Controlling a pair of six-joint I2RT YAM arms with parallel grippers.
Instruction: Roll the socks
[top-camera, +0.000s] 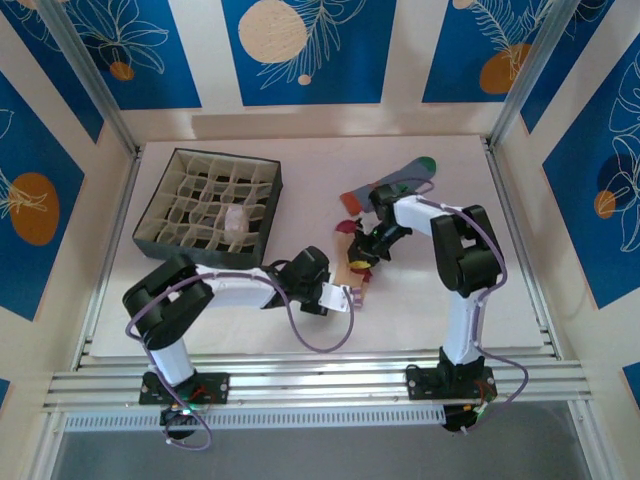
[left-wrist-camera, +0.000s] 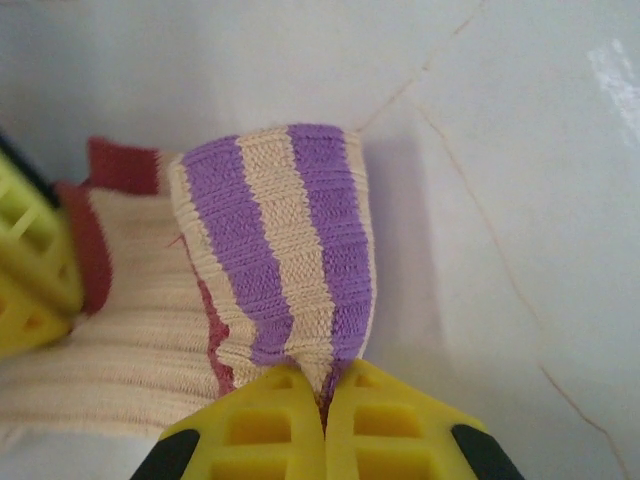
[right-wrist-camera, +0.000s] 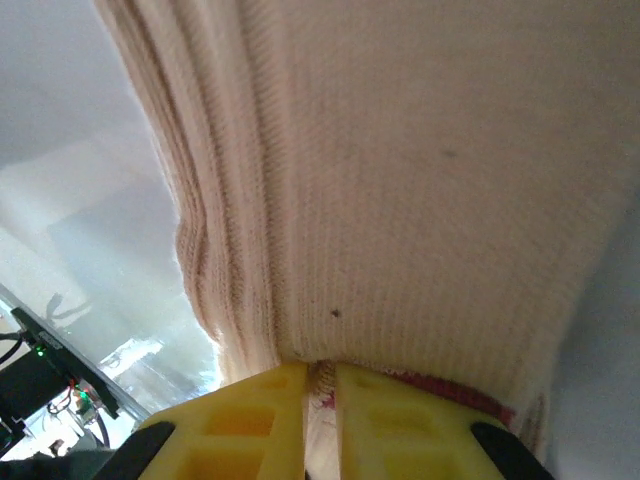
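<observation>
The peach ribbed sock (top-camera: 353, 268), purple-striped at the cuff with maroon patches, sits just below the middle of the overhead frame, held by my left claw only. My left claw (left-wrist-camera: 325, 388) is pressed together on the striped cuff at the bottom centre of its wrist view. My right claw (right-wrist-camera: 320, 378) is part open at the plain peach knit at the bottom of its own view. A grey-blue fabric sock (top-camera: 400, 180) with a green toe lies flat, above and right of centre. A small white sock (top-camera: 236, 222) sits in a cell of the dark fabric divider box (top-camera: 272, 210) at upper left.
</observation>
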